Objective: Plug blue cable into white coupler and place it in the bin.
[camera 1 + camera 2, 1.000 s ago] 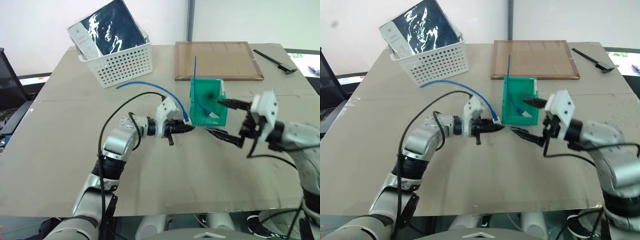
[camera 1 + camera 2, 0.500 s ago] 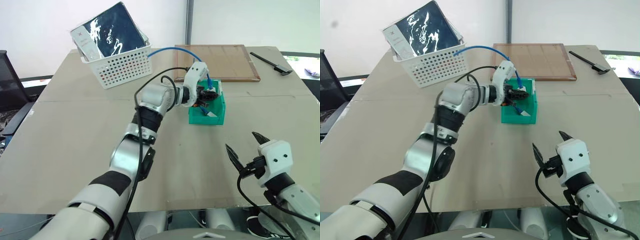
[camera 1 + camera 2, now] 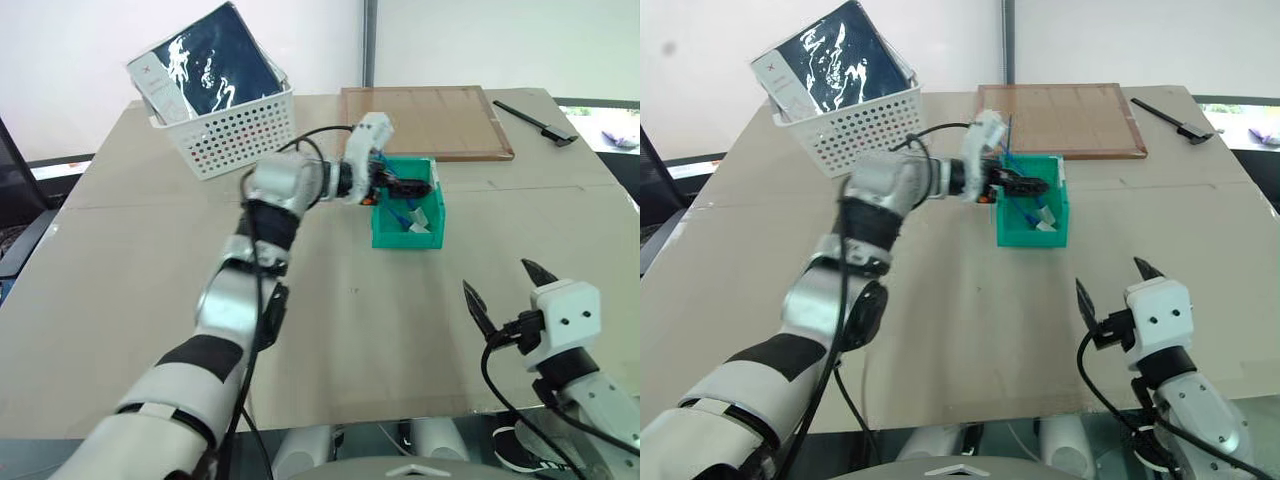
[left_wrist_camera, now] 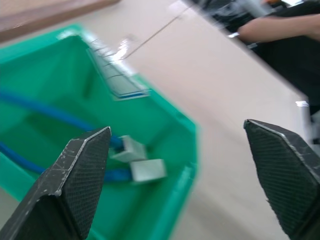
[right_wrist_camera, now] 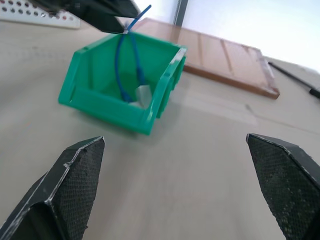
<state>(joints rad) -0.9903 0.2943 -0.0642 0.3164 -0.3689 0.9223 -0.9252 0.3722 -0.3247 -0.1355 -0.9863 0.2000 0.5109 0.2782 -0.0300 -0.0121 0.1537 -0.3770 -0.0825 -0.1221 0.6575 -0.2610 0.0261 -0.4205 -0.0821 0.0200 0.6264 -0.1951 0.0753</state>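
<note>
Robotics laboratory or test room, indicated by a plain beige tabletop (image 3: 120, 260) set before bare white walls (image 3: 60, 60) and laid out with a sparse, staged set of props. These comprised a white perforated basket (image 3: 235, 130) holding a dark packaged item (image 3: 215, 50), a flat wooden board (image 3: 425, 120), a small green bin (image 3: 405, 238) containing a blue cable (image 5: 131, 65), and a black tool (image 3: 535, 118) at the far corner. A person's arm (image 4: 280, 25) appeared beyond the tabletop edge in the left wrist view.
</note>
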